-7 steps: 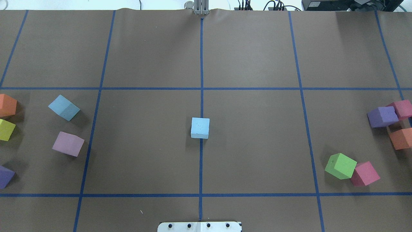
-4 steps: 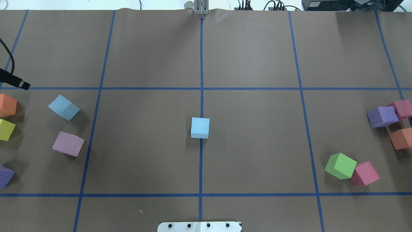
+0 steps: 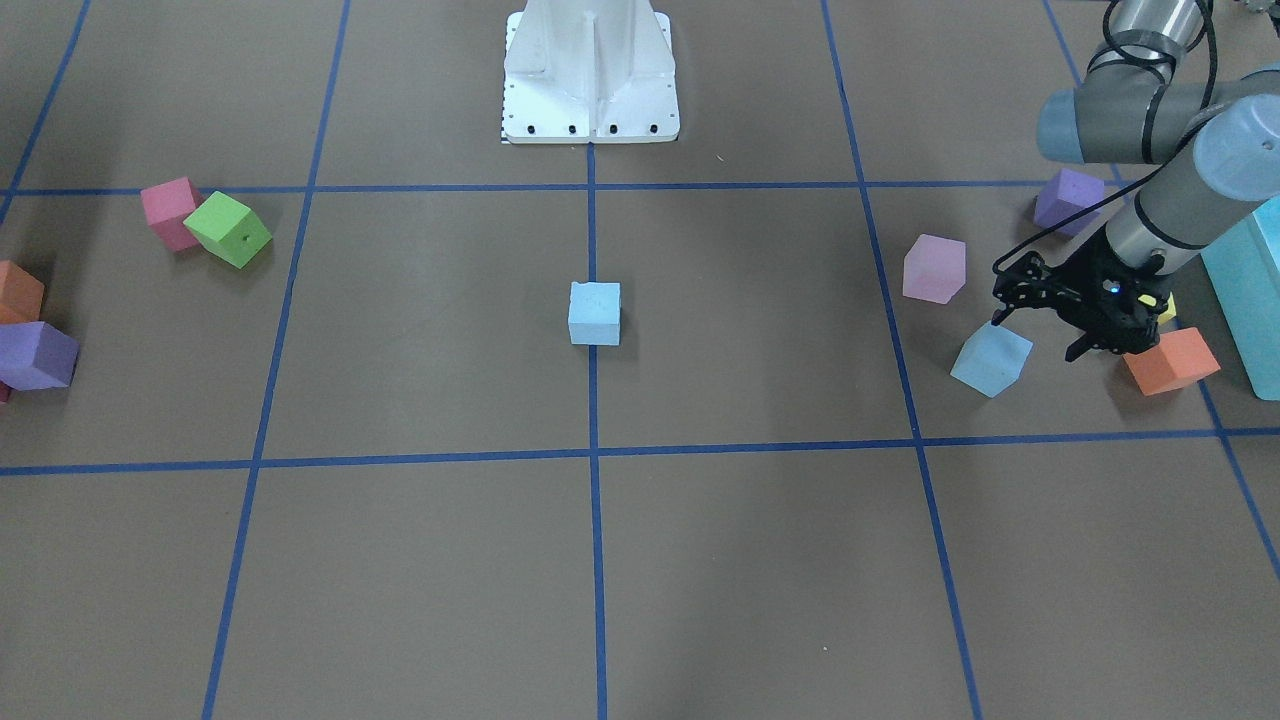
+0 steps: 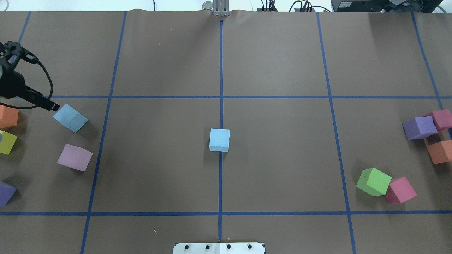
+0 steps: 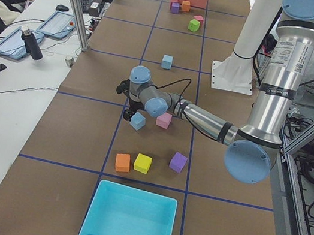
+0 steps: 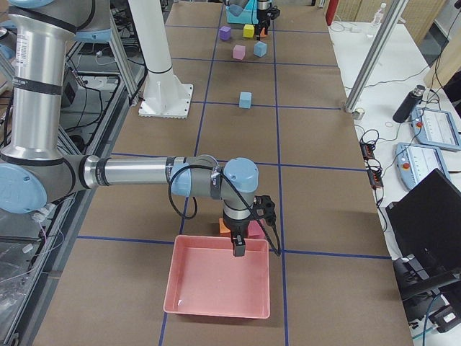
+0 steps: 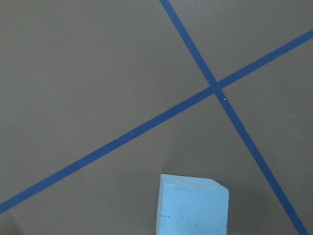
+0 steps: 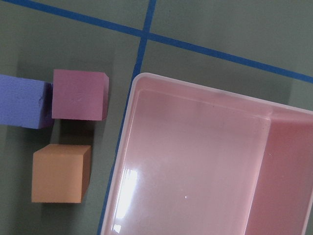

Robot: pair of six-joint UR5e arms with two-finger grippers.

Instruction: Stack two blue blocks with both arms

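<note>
One pale blue block [image 4: 219, 139] sits on the centre line of the table, also in the front view [image 3: 594, 312]. The other blue block [image 4: 70, 117] lies tilted at the left, at the right in the front view [image 3: 990, 359] and at the bottom of the left wrist view [image 7: 193, 204]. My left gripper [image 3: 1040, 335] hovers just beside and above this block, jaws spread and empty; one fingertip [image 4: 53, 106] is right at the block's corner. My right gripper [image 6: 240, 241] hangs over a pink tray [image 6: 220, 277], and it is open.
A pale purple cube [image 4: 75, 157], an orange cube [image 4: 7, 115] and a yellow cube [image 4: 6, 141] lie near the left blue block. A turquoise box [image 5: 128, 221] stands at the left end. Green [image 4: 373, 181], pink [image 4: 400, 190], purple [image 4: 419, 127] and orange [image 4: 439, 151] cubes lie at the right.
My left gripper has come in from the overhead view's left edge and moved right and down to the left blue block. No block has moved.
</note>
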